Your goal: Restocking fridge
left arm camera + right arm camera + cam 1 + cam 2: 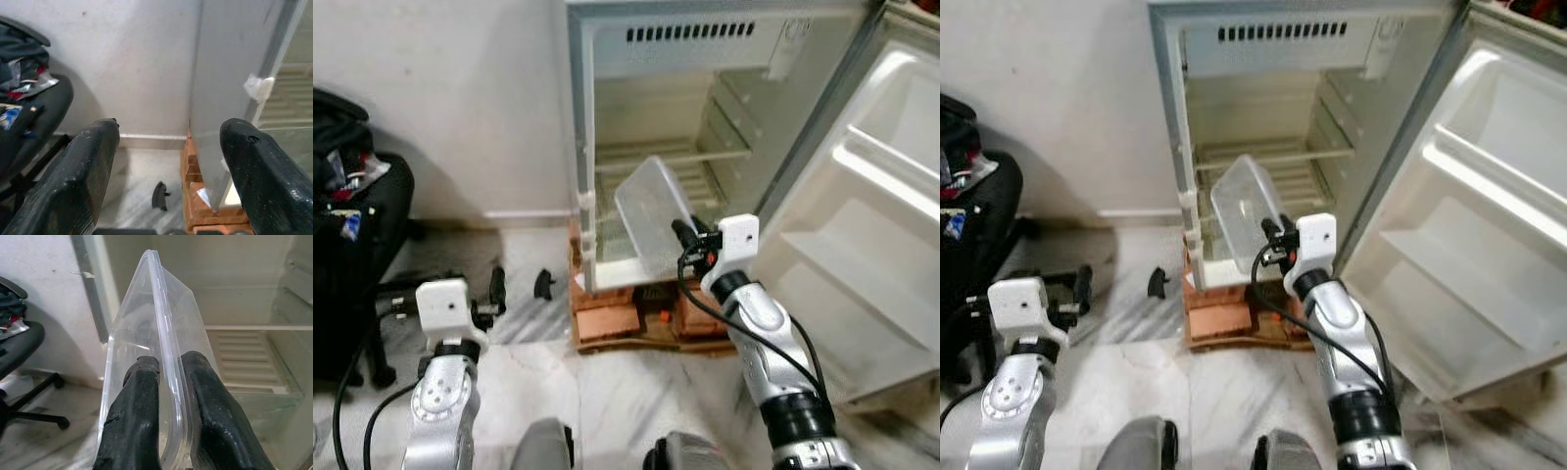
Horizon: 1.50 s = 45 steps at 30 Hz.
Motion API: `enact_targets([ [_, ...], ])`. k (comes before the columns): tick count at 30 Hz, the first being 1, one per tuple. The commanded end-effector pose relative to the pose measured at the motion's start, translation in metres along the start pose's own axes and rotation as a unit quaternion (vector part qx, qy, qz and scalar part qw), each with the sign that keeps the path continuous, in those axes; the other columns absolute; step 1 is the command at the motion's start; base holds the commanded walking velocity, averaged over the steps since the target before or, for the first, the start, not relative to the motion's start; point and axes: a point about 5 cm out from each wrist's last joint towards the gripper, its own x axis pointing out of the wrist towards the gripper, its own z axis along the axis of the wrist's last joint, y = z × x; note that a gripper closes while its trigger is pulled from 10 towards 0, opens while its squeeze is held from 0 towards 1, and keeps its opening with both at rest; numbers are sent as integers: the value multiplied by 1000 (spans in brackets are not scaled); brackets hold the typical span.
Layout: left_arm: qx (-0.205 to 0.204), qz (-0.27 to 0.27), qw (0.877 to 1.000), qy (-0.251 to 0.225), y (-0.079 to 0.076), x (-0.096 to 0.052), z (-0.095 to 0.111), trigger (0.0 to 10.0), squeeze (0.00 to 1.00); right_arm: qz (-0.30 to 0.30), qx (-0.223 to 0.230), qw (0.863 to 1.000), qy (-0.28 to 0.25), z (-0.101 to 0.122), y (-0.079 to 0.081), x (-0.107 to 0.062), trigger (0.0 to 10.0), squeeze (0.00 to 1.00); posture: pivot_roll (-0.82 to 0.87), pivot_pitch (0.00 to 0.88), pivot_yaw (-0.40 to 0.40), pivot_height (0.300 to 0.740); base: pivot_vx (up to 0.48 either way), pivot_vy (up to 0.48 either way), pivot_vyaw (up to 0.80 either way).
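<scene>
The right gripper has its jaws closed on the rim of a clear plastic container; the two black fingers pinch the container's edge from either side, with the wall of the box rising straight ahead of them. The container is empty, tilted on edge, and held up in the open mouth of the fridge. Beyond the jaws, past the container, lie the fridge's ribbed shelf and pale back wall. The fridge door stands swung wide on the arm's outer side. The fridge sits on bricks on the marble floor.

The left gripper hangs low with its jaws spread wide and nothing between them. Ahead of these jaws are the white wall, the fridge's grey side, and a small black piece on the floor. A black office chair piled with clothes stands off to the outer side of the left jaws.
</scene>
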Motion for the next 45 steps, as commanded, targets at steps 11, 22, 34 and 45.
enact_targets([
  [11, -3, -16, 1000, 8, -7, -2, -4, 10000, 0, -17, -6, 1000, -1, 1, -11, -4, 10000, 0, 119, 126, -46, 740, 297, 230, 0],
  [22, -2, -21, 1000, 11, -8, -3, -5, 10000, 0, -16, -8, 1000, -3, 2, -10, -4, 10000, 0, 115, 128, -47, 740, 323, 348, 0],
  [34, 3, -24, 1000, 18, -10, -3, -6, 10000, 0, -16, -8, 1000, -7, 4, -9, -3, 10000, 0, 119, 129, -47, 740, 340, 154, 0],
  [45, 10, -24, 1000, 16, -10, -3, -5, 10000, 0, -20, -9, 1000, -8, 4, -10, -1, 10000, 0, 122, 129, -47, 740, 0, 0, 0],
])
